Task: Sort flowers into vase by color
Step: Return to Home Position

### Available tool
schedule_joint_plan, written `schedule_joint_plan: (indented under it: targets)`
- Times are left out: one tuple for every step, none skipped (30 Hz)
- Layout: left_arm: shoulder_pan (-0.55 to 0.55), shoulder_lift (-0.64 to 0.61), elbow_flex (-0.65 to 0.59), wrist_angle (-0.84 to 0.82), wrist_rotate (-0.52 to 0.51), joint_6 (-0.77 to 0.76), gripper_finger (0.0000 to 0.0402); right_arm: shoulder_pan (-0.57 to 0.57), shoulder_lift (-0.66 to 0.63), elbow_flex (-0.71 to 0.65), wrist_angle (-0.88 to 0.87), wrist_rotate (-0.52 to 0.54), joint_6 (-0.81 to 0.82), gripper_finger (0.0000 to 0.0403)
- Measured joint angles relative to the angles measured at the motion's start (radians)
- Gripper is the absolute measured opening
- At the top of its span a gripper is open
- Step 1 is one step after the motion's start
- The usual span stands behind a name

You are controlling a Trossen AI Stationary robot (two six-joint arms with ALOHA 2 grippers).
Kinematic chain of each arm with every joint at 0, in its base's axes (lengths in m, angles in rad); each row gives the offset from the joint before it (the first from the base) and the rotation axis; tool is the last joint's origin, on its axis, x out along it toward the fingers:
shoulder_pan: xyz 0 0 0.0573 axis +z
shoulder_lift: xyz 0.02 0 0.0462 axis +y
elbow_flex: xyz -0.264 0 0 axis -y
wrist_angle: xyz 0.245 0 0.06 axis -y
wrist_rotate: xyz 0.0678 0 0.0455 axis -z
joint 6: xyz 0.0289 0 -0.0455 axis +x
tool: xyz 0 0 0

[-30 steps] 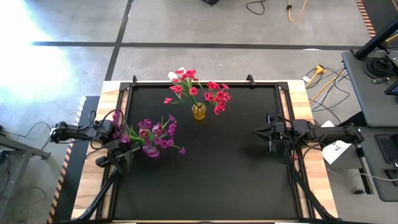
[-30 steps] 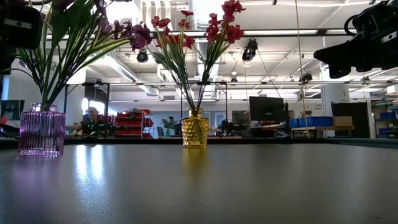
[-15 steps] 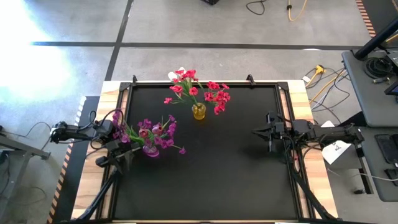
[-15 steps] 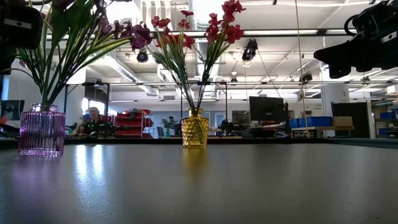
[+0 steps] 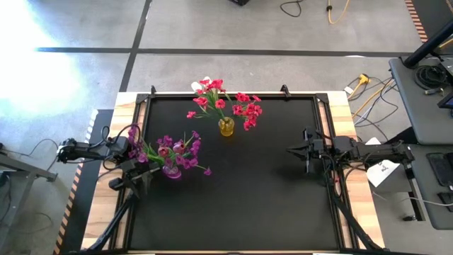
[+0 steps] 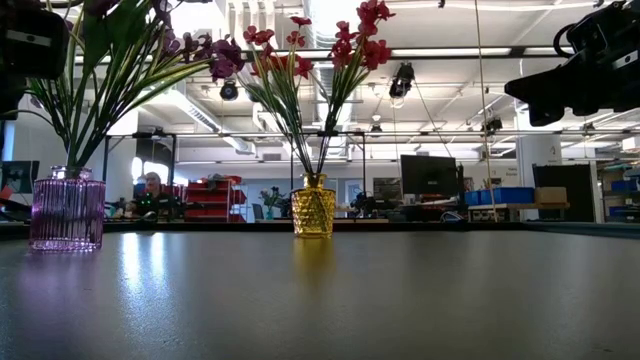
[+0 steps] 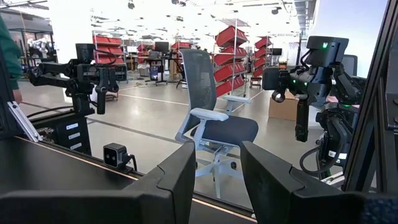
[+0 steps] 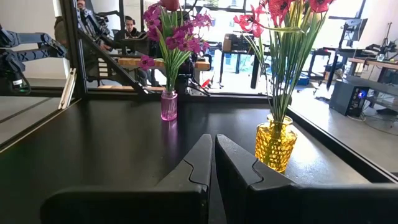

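Honestly, this one looked pretty much wrapped up. Nearest the low camera, the black table (image 6: 330, 300) had no loose stems lying on it, and the view from above showed the same.

The left gripper (image 7: 217, 163) sat at the table's left edge close by the purple vase (image 5: 171, 171). Its fingers were spread apart with nothing between them, aimed out at the room. The right gripper (image 8: 213, 148) hung over the right side of the table, well apart from both vases. Its fingers were pressed almost together, empty, and pointing across at the vases.

The purple flowers (image 5: 177, 150) stood fanned out in the purple vase. Farther back, near the far edge, the red-pink flowers (image 5: 230, 105) stood upright in the yellow vase (image 5: 226, 127). A white tulip (image 5: 205, 81) peeked out behind that red bunch. It probably shared the yellow vase, but its stem was hidden, so that part couldn't be settled.

So the sorting itself seemed done, with one colour per vase apart from that white one and the reddish-pink tulips in among the purple flowers. What was left, by the look of it, was only the arms settling at rest. Way off behind the table, a person (image 6: 152, 188) sat in the workshop, nowhere near the robot.
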Motion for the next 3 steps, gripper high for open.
schedule_joint_plan:
  targets:
    - [0.0, 0.0, 0.0, 0.0, 0.0, 0.0, 0.0114, 0.0, 0.0, 0.0, 0.0, 0.0, 0.0, 0.0013]
    - [0.0, 0.0, 0.0, 0.0, 0.0, 0.0, 0.0114, 0.0, 0.0, 0.0, 0.0, 0.0, 0.0, 0.0013]
    - [0.0, 0.0, 0.0, 0.0, 0.0, 0.0, 0.0114, 0.0, 0.0, 0.0, 0.0, 0.0, 0.001, 0.0013]
